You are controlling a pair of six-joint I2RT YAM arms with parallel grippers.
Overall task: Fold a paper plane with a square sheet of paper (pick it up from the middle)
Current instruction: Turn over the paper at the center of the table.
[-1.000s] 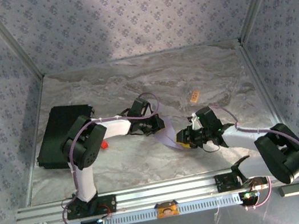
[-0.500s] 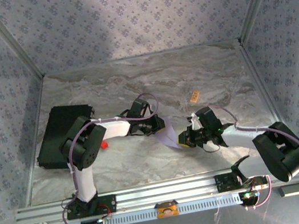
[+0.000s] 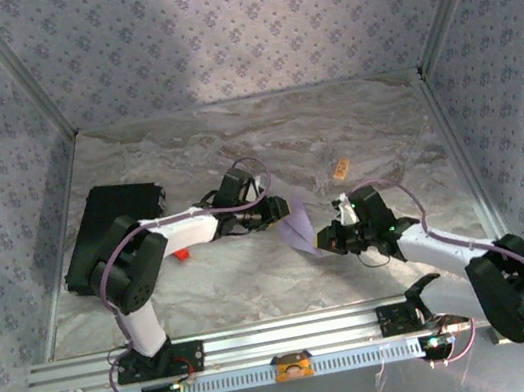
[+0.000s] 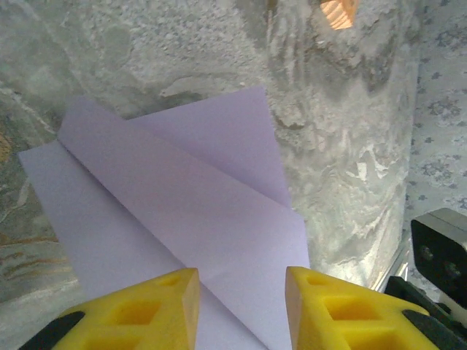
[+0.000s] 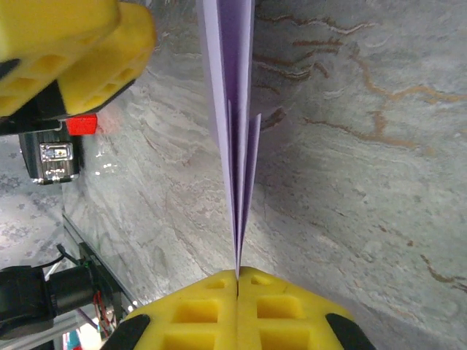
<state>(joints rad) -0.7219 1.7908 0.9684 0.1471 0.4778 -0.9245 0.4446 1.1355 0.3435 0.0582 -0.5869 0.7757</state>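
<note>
Right gripper (image 5: pixel 237 275) clamped shut on the folded edge of the paper plane (image 5: pixel 233 109); left gripper (image 4: pixel 241 292) jaws apart, holding nothing.
Paper is mid-table (image 3: pixel 234 150), between both grippers, its layers fanning apart away from the right grip. Judgement: the left should close squarely across the crease, just beside the right grip, pressing the layers flush.

Patterned grey-blue walls (image 3: pixel 233 28) are enclosing a marbled grey surface (image 3: pixel 233 145); aluminium posts (image 3: pixel 15 67) are running up the corners, and soft light is pooling on the back wall.
</note>
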